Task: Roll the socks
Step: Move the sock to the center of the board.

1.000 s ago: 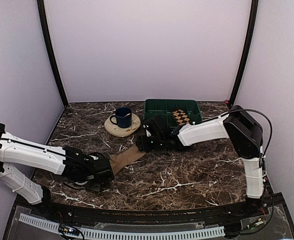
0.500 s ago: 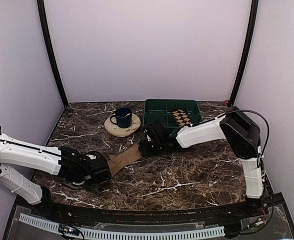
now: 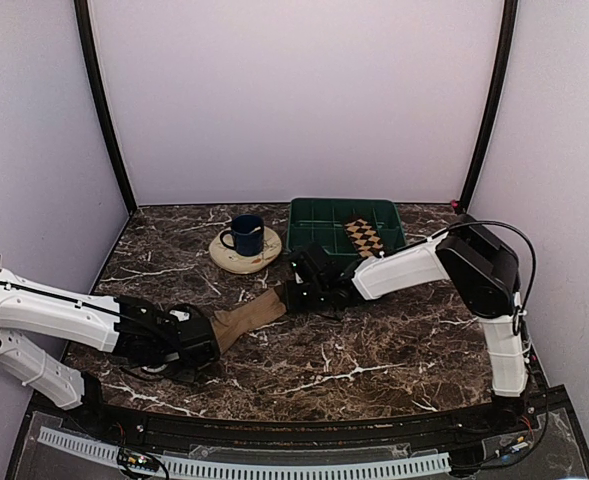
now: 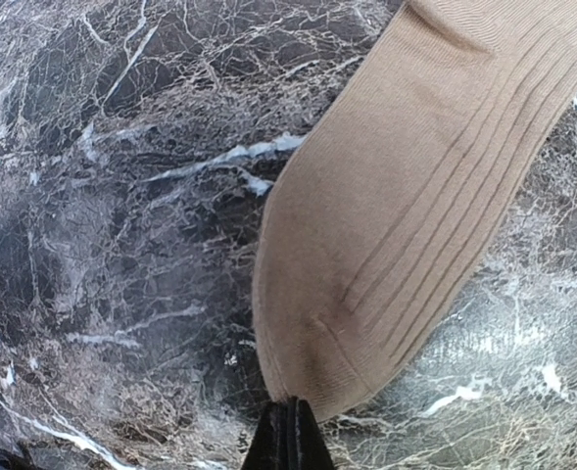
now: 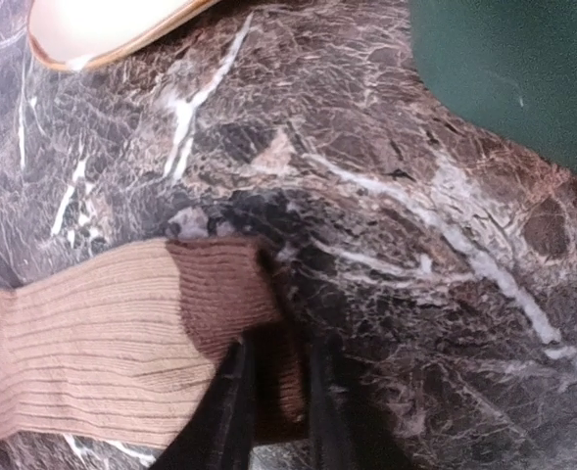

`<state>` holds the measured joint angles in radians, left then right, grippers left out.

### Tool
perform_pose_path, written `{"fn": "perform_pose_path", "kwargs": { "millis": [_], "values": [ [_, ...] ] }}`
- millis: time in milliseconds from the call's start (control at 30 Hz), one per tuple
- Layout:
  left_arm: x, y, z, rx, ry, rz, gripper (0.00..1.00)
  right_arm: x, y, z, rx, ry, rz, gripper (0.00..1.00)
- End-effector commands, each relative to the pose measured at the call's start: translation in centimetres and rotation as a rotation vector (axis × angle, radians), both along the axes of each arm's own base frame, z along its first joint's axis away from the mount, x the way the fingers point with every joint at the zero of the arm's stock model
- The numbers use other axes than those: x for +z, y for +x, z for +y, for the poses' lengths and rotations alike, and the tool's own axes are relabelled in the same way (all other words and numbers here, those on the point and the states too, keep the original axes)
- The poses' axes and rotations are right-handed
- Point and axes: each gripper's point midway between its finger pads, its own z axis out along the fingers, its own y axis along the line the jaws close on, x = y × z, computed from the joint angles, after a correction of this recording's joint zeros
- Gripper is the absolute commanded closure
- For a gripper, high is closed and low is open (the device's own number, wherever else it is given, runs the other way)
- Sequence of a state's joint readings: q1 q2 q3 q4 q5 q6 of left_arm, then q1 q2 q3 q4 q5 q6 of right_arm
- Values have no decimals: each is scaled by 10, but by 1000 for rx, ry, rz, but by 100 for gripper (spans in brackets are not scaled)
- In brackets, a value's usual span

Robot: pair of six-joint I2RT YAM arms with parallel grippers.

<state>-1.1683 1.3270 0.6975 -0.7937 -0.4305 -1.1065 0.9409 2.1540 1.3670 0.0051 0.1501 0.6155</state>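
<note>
stretching across the whole floor of the booth, the dark white-veined marble bench (image 3: 404, 350) carries everything. the left arm (image 3: 54, 310) lies low along the near left side and the right arm (image 3: 404, 265) reaches in from the right, both pointing toward the middle. at the back of the bench sits a green tray (image 3: 319, 212), and just left of it a round cream plate (image 3: 226, 262) bears a dark blue mug (image 3: 246, 233). the tan sock (image 3: 249, 315) lies flat on the bench between the two arms, stretched on a slant from the near left up toward the tray, well short of the plate. the argyle sock (image 3: 363, 235) rests inside the tray toward its right side, apart from both arms. the left tool (image 4: 288, 421) is pressed together on the very edge of the tan sock's rounded toe end, with the ribbed fabric fanning away from it over the marble. the right tool (image 5: 278, 362) is at the other end, where the brown cuff (image 5: 224, 294) finishes the sock. its fingers (image 5: 231, 411) stand close on either side of one corner of that cuff, and fabric fills the gap between them. whether they squeeze the cuff firmly or only bracket it, i cannot tell. the tray's corner and the plate's rim show at the top of the right wrist view, both apart from the cuff.
</note>
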Motion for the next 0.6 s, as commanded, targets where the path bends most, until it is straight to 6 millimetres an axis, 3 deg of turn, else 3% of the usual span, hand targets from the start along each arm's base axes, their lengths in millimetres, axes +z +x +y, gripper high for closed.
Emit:
{"fn": "perform_pose_path", "kwargs": {
  "millis": [0,67,367,567],
  "values": [
    [2,0,7,17,8,-24,100,-30,-27,-16,1,-43,101,91],
    [3,1,7,18,11,-27,100,-26,-29,-20,-9,-35,99,100],
    [10,8,3,6,8,-63,100,-4,-34,-41,-58,-20,64,100],
    [18,22,-23,-69,-47,-114,100,3,-43,-71,-120,-31,44,100]
  ]
}}
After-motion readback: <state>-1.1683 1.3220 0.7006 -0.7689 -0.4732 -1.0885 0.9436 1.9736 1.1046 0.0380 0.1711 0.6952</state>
